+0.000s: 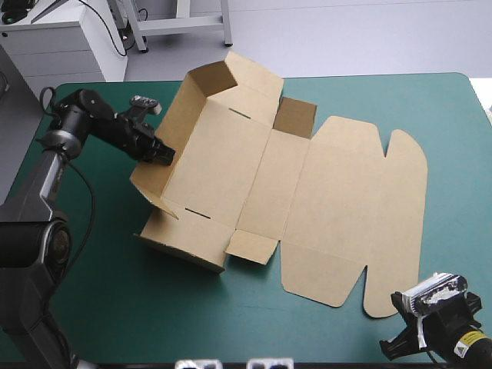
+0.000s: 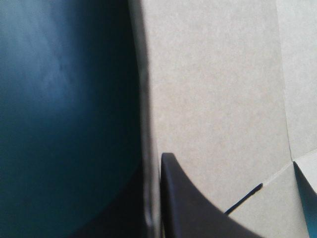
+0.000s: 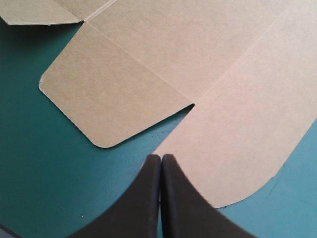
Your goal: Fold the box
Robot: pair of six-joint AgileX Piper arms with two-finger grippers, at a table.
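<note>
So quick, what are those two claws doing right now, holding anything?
Left gripper: shut on the box, at its raised side wall.
Right gripper: shut, holding nothing.

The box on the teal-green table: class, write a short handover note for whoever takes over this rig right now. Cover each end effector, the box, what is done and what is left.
Grippers: the left end effector is shut on the box, pinching its raised left wall. The right end effector is shut, holds nothing, and has its tip at the near rounded flap of the lid.
Box: it sits mid-table on the teal-green cover, tray end to the left, lid flat to the right.
Done: the left wall is raised.
Left: the walls look untucked, so the tray is not yet formed.
</note>
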